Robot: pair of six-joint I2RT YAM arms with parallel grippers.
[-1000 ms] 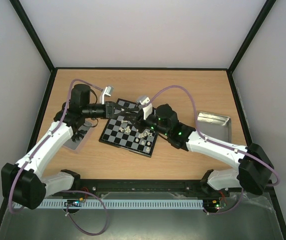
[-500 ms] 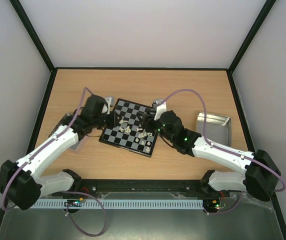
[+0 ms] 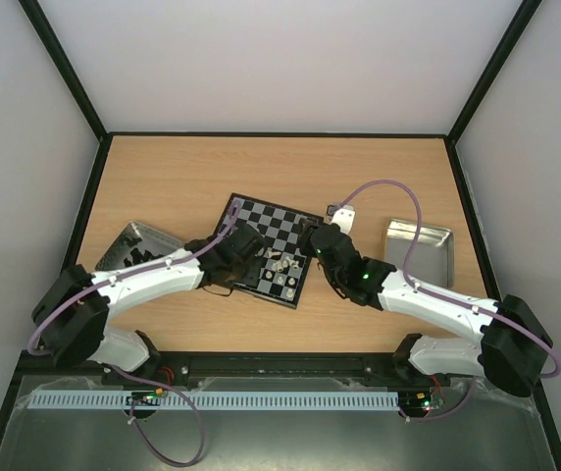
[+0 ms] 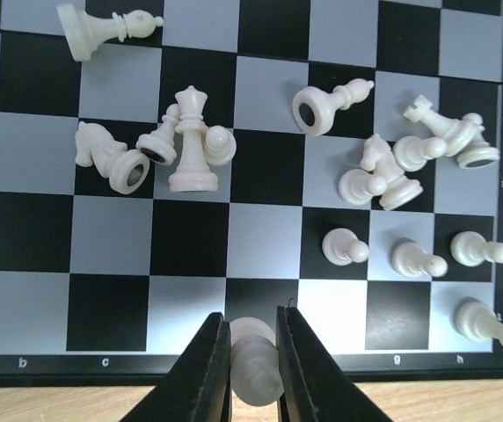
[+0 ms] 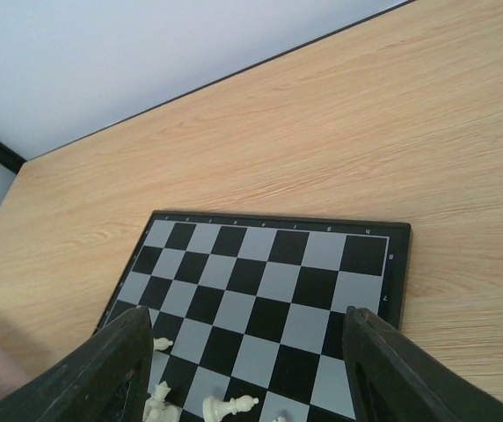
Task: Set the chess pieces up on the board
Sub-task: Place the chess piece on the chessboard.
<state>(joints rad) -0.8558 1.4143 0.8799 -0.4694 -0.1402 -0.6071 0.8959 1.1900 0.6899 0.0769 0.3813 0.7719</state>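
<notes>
The board [image 3: 282, 220] lies tilted in the middle of the table, with black and pale grey squares [image 4: 190, 239]. Several cream-white chess pieces [image 3: 280, 267] are on its near right part. In the left wrist view most lie toppled [image 4: 331, 101]; one tall piece [image 4: 190, 142] and several pawns [image 4: 346, 248] stand upright. My left gripper [image 4: 253, 322] is shut on a cream-white piece [image 4: 257, 371] over the board's lettered edge row. My right gripper [image 5: 245, 314] is open and holds nothing, above the board's right side [image 5: 260, 281].
A silver tray [image 3: 428, 257] sits to the right of the board. Another silver tray [image 3: 141, 235] lies at the left, partly under my left arm, with dark shapes in it. Black-framed walls close the table on three sides.
My left arm swung from the board's left side round to its near edge, still shut on its piece. My right gripper opened and drew back from the board's middle toward its right side.
</notes>
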